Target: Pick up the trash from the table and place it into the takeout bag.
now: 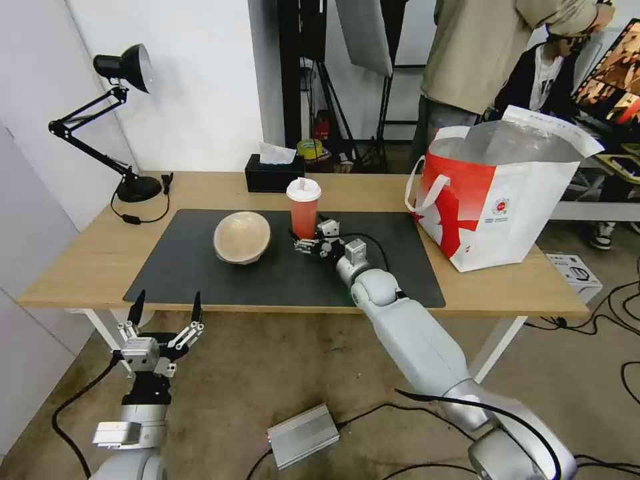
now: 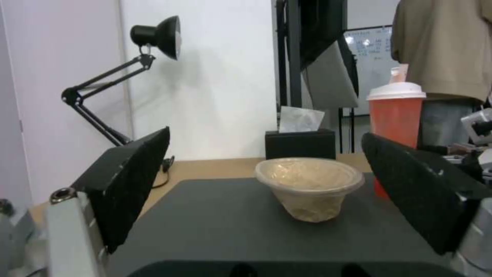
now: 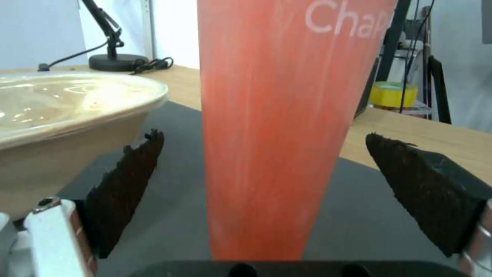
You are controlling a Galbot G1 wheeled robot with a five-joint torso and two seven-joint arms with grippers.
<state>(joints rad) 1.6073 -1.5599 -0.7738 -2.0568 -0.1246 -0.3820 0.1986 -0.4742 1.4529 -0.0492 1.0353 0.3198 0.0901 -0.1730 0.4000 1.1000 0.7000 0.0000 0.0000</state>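
- The desk lamp [image 1: 127,127] stands on the bench [image 1: 100,253] well left of the dark grey mat [image 1: 200,267], by the wall.
- The left claw [image 1: 167,308] is held level in front of the bench's front edge, above the height of its top, off the mat's near-left corner, with its black fingers [image 2: 128,184] spread wide and nothing between them.
- The beige bowl [image 1: 242,237] sits on the left half of the mat, its film-covered rim tilted toward the front of the bench; in the left wrist view [image 2: 309,188] it shows standing on its narrow base, framed between the left claw's fingers but well beyond them.
- The black tissue box [image 1: 275,173] rests on the bare wood behind the mat, a white tissue poking out of its top.
- The red drink cup [image 1: 304,208] with a white lid stands upright near the middle of the mat, just right of the beige bowl and apart from it.
- The right claw [image 1: 308,242] reaches low over the mat at the foot of the cup; in the right wrist view the cup [image 3: 276,127] stands between its two open fingers [image 3: 425,184] with a gap on either side, so nothing is gripped.
- The takeout bag [image 1: 497,200] stands upright on the bench just right of the mat, its mouth open and the silver lining showing, a white loop handle hanging on the side facing the mat.
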